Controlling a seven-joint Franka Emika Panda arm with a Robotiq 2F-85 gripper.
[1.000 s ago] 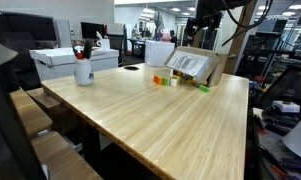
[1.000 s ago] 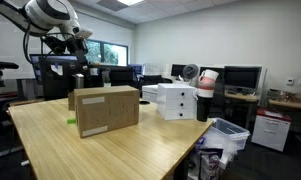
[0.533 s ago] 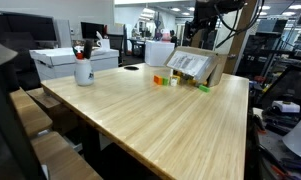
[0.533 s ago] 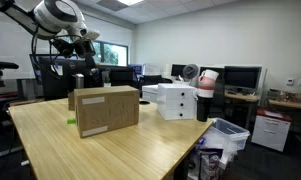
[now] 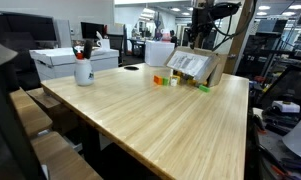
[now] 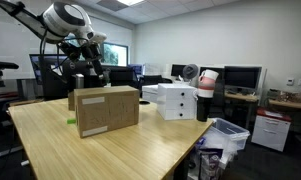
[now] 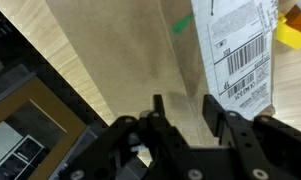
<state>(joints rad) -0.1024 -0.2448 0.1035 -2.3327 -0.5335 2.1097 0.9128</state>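
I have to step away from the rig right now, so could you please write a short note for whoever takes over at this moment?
The hand: fingers partly apart, nothing between them, hanging above the cardboard box.
Things: the cardboard box sits on the table, its label showing in the wrist view. Small coloured blocks lie beside it, and a yellow block sits close to the label.
Done: nothing gripped or lifted.
Left: any grasp. No contact with the box is visible.

Open-plan office: monitors [image 6: 242, 77] on desks, white storage boxes [image 6: 176, 100], long wooden table [image 5: 160, 115].
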